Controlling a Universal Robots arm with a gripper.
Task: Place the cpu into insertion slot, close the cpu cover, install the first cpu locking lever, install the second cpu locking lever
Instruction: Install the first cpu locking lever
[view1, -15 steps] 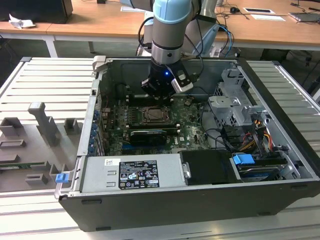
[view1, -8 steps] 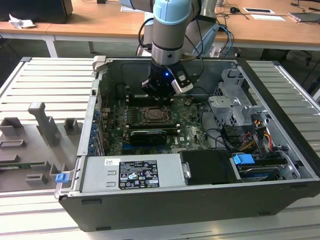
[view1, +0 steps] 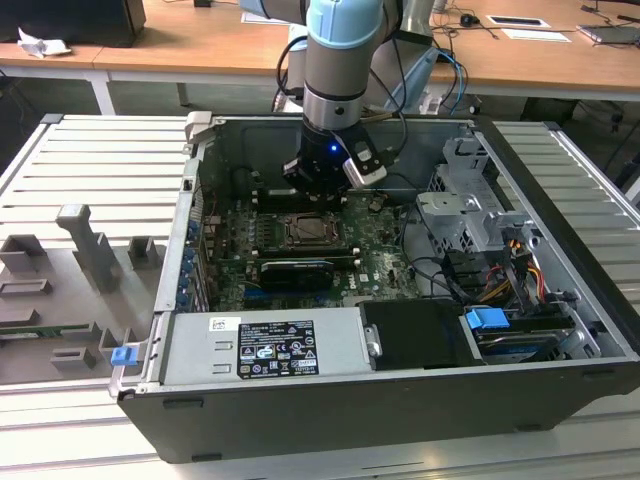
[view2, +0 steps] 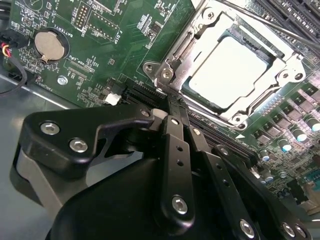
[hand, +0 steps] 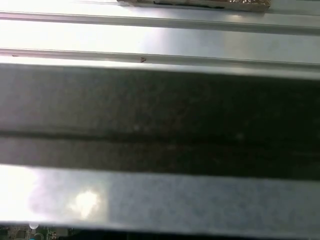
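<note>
Hovering low inside the open computer case (view1: 560, 300), the arm's pincer (view2: 176, 107) has its slim black fingers (view2: 175, 150) drawn together with nothing between them, the tips sitting right at one corner of the socket. From where I stand, the cpu (view2: 232, 70) already lies flat in the insertion slot (view1: 308, 231), its pale face showing through the cut-out of the cpu cover (view2: 280, 75), which looks folded down over it. So the first two steps appear done. A thin metal lever rod (view2: 260, 17) runs along the far side of the socket in the second wrist view; whether it is latched I cannot tell. The fingertips rest close to the socket's near corner bracket (view2: 165, 72), so I judge the lever work to be the step in hand. Green motherboard (view2: 110, 55) surrounds the socket.
</note>
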